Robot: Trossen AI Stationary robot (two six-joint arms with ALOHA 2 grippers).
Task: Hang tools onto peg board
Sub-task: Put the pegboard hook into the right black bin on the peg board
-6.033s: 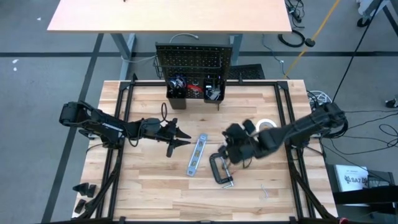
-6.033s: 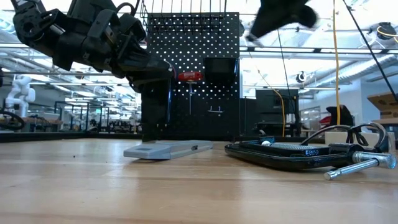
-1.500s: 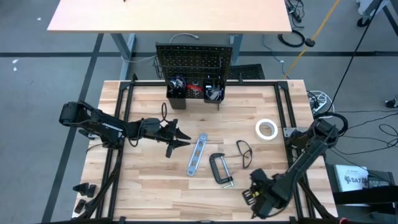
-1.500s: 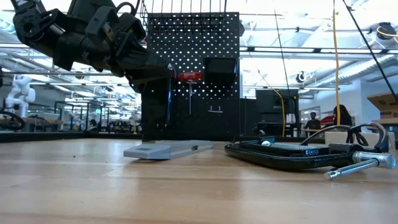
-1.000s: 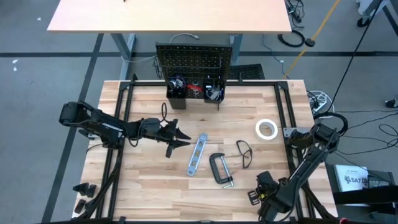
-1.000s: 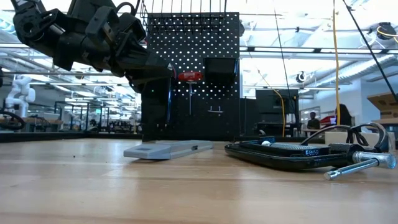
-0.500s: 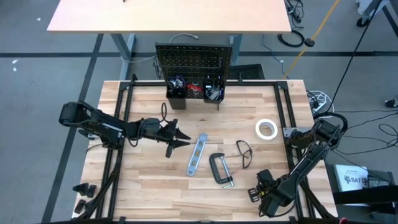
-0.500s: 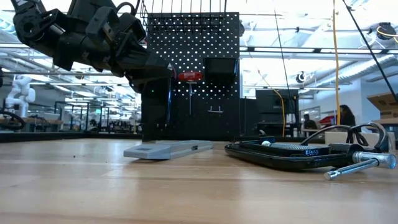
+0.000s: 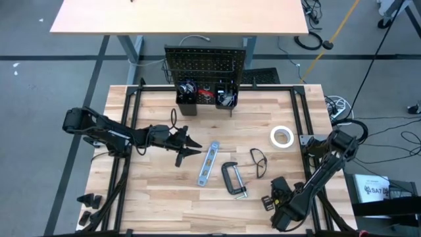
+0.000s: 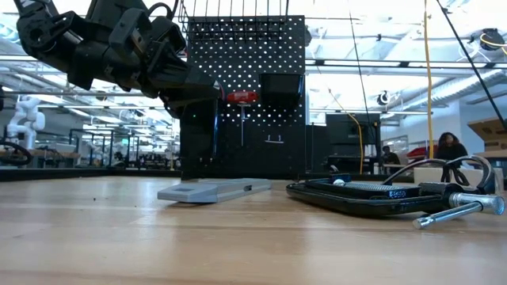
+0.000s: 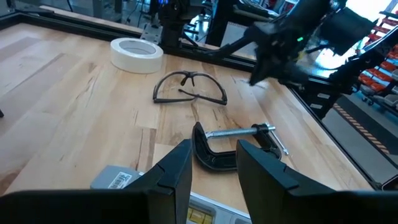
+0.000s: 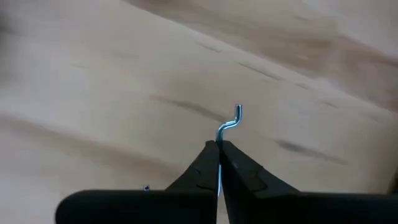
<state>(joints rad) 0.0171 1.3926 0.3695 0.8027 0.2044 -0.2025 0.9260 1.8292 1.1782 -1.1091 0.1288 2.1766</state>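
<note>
A small bent silver wire peg hook (image 12: 227,127) is pinched between the closed fingertips of the right gripper (image 12: 217,163), its crooked end standing clear of the tips over the tan wooden tabletop (image 9: 158,191); in the high view that gripper (image 9: 268,201) is seen at about five o'clock on the table, near the front edge. The upright black perforated peg board (image 9: 204,64) with its two black box bins stands at twelve o'clock, well apart from the hook, and a red-handled screwdriver (image 10: 242,97) is already hung on it. Between board and hook, several tools remain flat on the wood: a blue-and-silver level (image 9: 208,164) near the centre, a black C-clamp (image 9: 231,179) just beside it, clear safety glasses (image 9: 258,162) toward three o'clock and a white tape roll (image 9: 282,137) at about two o'clock. The left gripper (image 9: 192,147) is held at nine o'clock above the table with nothing between its fingers. The step in hand is judged to be the seating of the hook in the board. It would be done well if the thin wire were kept from twisting in the grip, the hook carried high over the scattered tools, and its bent end lined up squarely with a free hole before being pressed in.
</note>
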